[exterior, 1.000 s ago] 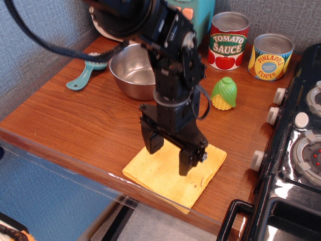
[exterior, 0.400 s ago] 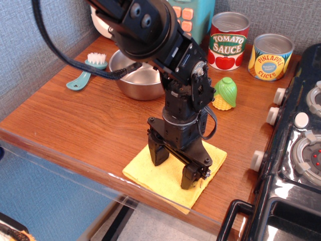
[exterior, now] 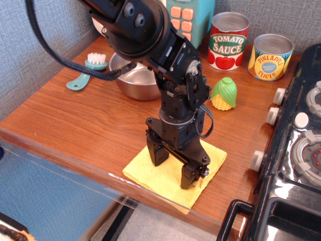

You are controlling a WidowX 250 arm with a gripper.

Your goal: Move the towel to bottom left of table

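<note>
The yellow towel [exterior: 150,176] lies flat on the brown wood table [exterior: 75,118], near the front edge and right of its middle. My gripper [exterior: 173,169] points straight down over the towel. Its two black fingers are spread apart, and both fingertips [exterior: 187,182] rest on or just above the cloth. The gripper holds nothing. The arm hides the towel's far middle part.
A steel bowl [exterior: 131,80] and a teal brush [exterior: 86,72] sit behind the arm. A toy corn [exterior: 223,94], a tomato sauce can [exterior: 228,40] and a pineapple can [exterior: 270,56] stand at the back right. A black toy stove [exterior: 296,145] is on the right. The clear plastic front edge [exterior: 65,173] is close.
The gripper has come down onto the towel and shifted slightly forward. Its fingers remain spread. The towel has not moved.
</note>
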